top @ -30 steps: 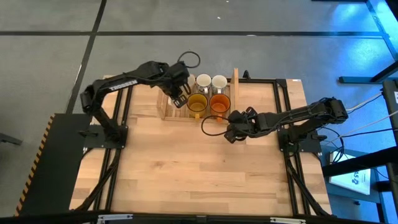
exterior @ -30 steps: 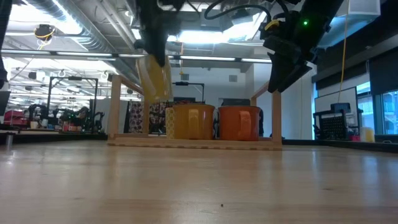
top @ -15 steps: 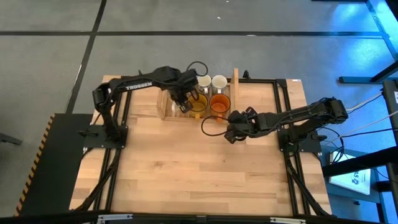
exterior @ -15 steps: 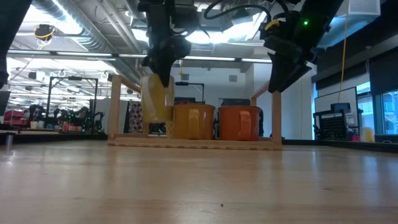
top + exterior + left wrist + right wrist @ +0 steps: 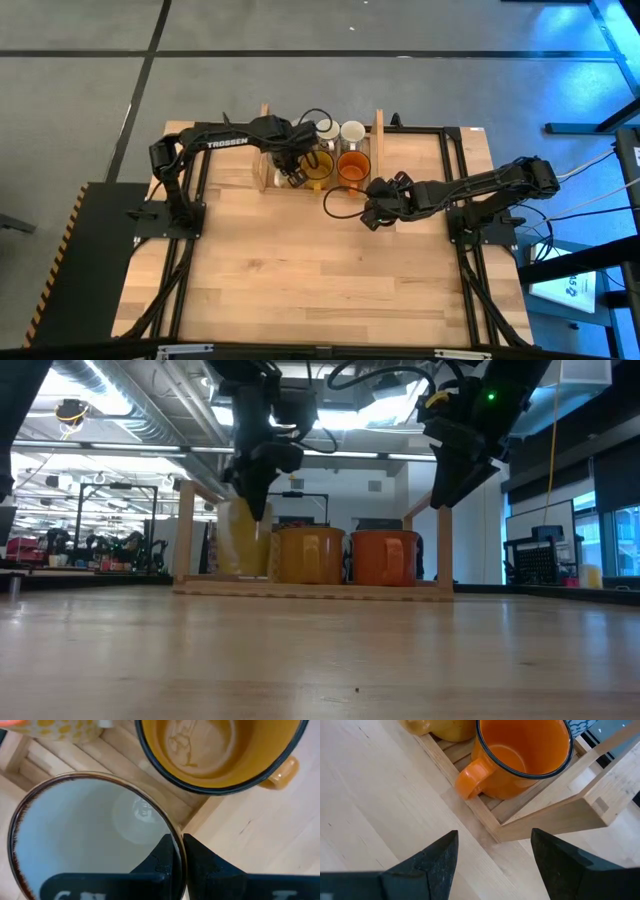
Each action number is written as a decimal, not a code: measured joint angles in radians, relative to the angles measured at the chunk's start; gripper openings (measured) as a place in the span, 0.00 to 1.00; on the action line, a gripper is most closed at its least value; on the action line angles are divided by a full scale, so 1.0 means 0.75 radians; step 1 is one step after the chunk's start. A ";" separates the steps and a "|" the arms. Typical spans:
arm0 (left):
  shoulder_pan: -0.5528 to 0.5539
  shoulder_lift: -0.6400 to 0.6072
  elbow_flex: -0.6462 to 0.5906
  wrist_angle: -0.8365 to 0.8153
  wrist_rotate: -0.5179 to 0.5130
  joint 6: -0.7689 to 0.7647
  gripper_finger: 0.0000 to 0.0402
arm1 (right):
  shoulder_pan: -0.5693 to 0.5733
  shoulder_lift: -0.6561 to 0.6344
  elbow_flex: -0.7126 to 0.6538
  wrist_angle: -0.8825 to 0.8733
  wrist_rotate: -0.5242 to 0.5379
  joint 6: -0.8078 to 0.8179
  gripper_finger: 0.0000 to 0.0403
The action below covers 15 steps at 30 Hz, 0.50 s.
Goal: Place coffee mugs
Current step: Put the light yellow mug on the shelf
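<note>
The left gripper [image 5: 177, 851], jaws pinching a pale mug's [image 5: 95, 837] rim, lowered it into the rack [image 5: 310, 588] beside the amber mug [image 5: 318, 166]; five mugs stood placed. The right gripper [image 5: 492, 851] hung open nearby.

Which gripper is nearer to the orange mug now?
Right. The right gripper hovers open just in front of the orange mug; the left gripper holds a pale mug two places away.

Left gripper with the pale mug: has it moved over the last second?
Yes. The left gripper has carried the pale mug down and toward the amber mug, and the mug now sits low in the wooden rack.
</note>
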 joint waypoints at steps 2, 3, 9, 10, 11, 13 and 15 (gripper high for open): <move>0.000 0.000 -0.002 0.005 0.005 0.000 0.04 | 0.000 0.000 0.000 0.001 0.000 0.000 0.59; 0.000 0.000 -0.002 0.012 0.008 -0.001 0.04 | 0.000 0.000 0.000 0.002 0.000 0.000 0.59; 0.001 0.000 -0.006 0.043 0.003 -0.013 0.04 | 0.000 0.000 0.000 0.038 0.000 0.000 0.59; 0.001 -0.001 -0.015 0.063 0.006 -0.014 0.04 | 0.000 0.000 0.000 0.046 0.001 0.000 0.59; 0.001 -0.001 -0.027 0.078 0.014 -0.016 0.04 | 0.000 0.000 0.000 0.053 0.002 -0.002 0.59; 0.001 -0.001 -0.056 0.083 0.032 -0.027 0.04 | 0.000 0.000 0.000 0.061 0.015 -0.006 0.59; -0.002 -0.001 -0.078 0.081 0.025 -0.035 0.04 | 0.000 0.000 0.000 0.061 0.025 -0.006 0.59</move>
